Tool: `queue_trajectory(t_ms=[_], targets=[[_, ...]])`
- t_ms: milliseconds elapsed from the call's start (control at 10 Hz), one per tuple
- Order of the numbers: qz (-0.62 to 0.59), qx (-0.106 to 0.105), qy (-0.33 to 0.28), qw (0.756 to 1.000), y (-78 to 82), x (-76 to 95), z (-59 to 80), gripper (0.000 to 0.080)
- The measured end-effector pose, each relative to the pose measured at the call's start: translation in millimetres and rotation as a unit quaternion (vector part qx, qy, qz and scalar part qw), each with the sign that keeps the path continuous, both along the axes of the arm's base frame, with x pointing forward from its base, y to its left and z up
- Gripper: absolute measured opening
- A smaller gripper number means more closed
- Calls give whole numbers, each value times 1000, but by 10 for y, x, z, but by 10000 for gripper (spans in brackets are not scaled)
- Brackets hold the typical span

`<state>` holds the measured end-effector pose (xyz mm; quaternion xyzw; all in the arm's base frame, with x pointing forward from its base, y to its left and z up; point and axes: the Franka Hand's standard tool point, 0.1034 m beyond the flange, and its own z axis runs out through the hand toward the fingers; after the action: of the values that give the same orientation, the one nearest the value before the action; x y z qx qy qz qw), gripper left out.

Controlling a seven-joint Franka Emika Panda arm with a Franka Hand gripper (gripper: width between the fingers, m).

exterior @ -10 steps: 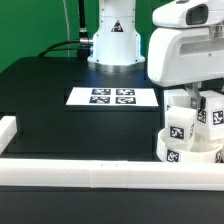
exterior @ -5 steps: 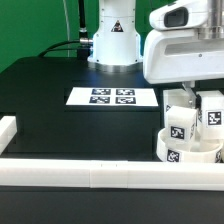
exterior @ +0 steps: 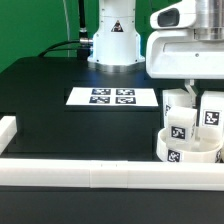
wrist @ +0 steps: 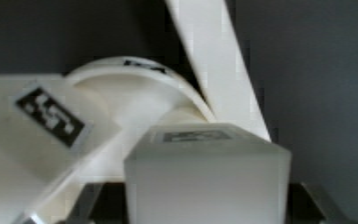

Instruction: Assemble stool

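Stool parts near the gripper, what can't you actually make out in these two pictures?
- Gripper fingertips: in the exterior view the arm's white housing and the leg blocks cover them.
- Seat sockets: hidden in both views by the legs standing on it.
- Held leg: its lower end is cut off by the wrist view's edge.
- Tags: too blurred in the wrist view to read.
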<state>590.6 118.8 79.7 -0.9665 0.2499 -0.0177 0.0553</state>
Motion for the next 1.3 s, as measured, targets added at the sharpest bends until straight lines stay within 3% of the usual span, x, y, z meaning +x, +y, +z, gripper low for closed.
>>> queue_trajectory(t_ms=[500, 800, 1100, 1300], targets=[[-188, 38, 21, 981, -1, 15, 3, 340], [-285, 66, 32, 956, -8, 30, 3, 340], [-409, 91, 54, 906, -1, 36, 1, 340], [-445, 102, 56, 888, -1, 59, 2, 340]])
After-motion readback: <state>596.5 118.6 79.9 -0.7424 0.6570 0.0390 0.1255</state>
